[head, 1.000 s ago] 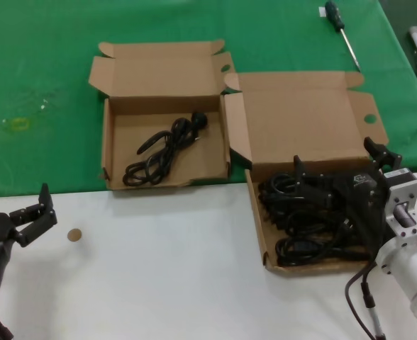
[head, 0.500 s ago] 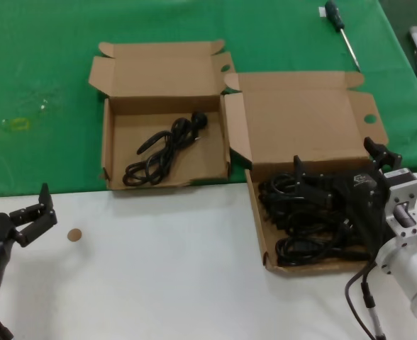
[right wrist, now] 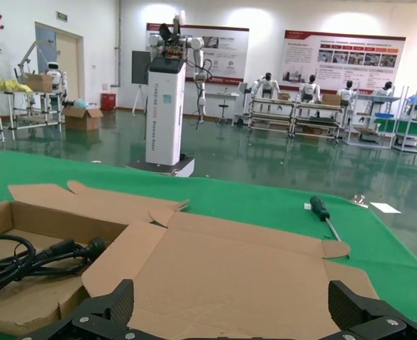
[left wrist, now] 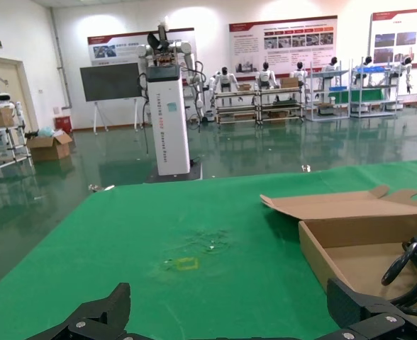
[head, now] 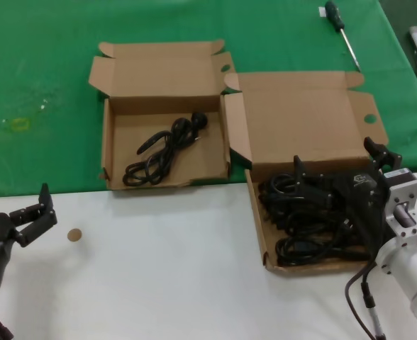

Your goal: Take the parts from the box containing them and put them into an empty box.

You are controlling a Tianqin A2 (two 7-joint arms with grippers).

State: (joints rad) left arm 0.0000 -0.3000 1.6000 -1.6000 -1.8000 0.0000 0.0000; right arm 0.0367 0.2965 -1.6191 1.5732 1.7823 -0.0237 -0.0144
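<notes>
Over the wide box (head: 315, 212) at the tabletop's (head: 166, 283) near right, the right tool (head: 340, 173) is hanging low above the cord pile (head: 311, 219), fingers spread wide: one tip (head: 298, 168) is sitting over the cords at the box's far left, the other (head: 379, 150) is up by the hinged lid (head: 304, 124). Not pinching anything. The right arm is coming in from the lower right, wrist body angled up and left toward the box. Right wrist view is looking flat across the lid to the screwdriver (right wrist: 326, 215) on the green cloth (right wrist: 265, 202) beyond, with both fingertips (right wrist: 102, 312) showing far apart at the frame edge.

The left arm is parked at the near left corner over the white part of the tabletop, forearm pointing away from the body. Left tool (head: 30, 211) is spread too, holding nothing, well apart from both boxes. A small brown disc (head: 74, 234) is lying just beside it.

The narrow box (head: 164, 145) is sitting on the cloth at centre-left, lid open, touching the wide box's side flap. One cord (head: 162, 152) is lying inside it, plug toward the far right corner. The rest of the cords are filling the wide box.
</notes>
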